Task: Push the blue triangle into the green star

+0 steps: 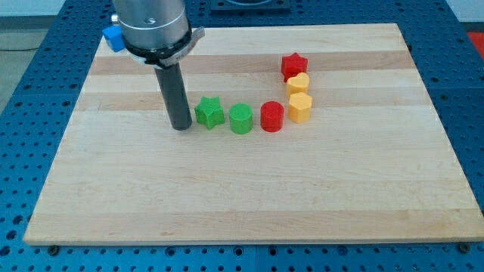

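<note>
The arm carried no gripper; it ended in a straight dark rod, so there was no opening or holding state to report. The rod's tip point(181, 127) rested on the light wooden counter point(249, 196), just beside the green star-shaped block point(209, 112), on the star's left in the view, possibly touching it; contact could not be confirmed.

The blue block point(113, 38), presumably the blue triangle named in the task, lay at the counter's top-left corner, at the very edge. It was partly hidden behind the arm's grey housing, so its shape and long axis could not be made out. From the tip, it lay toward the view's top and left, well apart.

The governing relation was as follows: the green star lay toward the view's bottom and right of the blue block, and the tip stood between the two, much nearer the star. As a judgement, the tip would have to pass to the blue block's far upper-left side before a push toward the star became possible, and the counter's edge left little room there.

A green round block point(241, 119) and a red round block point(272, 116) continued the row to the star's right. Two yellow blocks point(299, 97) and a red star-shaped block point(294, 65) rose from it toward the view's top. The counter stood on a blue perforated base point(469, 113).
</note>
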Robot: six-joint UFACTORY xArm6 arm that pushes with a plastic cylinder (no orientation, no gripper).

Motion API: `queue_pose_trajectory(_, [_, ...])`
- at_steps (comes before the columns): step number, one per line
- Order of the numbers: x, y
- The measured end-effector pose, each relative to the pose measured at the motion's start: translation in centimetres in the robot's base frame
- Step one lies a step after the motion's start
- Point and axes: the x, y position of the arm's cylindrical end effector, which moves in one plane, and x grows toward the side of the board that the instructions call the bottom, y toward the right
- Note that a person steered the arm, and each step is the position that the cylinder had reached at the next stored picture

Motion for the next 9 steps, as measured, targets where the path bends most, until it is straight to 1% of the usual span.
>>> queue_pose_trajectory(1, [-3.6, -4.6])
queue_pose_trajectory(2, [-8.1, -10.8])
queue_pose_trajectory(3, [-11.0, -16.4])
queue_pose_trajectory(4, [-11.6, -18.1])
queue_pose_trajectory(7, [-12.6, -18.1])
queue_pose_trajectory(9, [-15.5, -18.1])
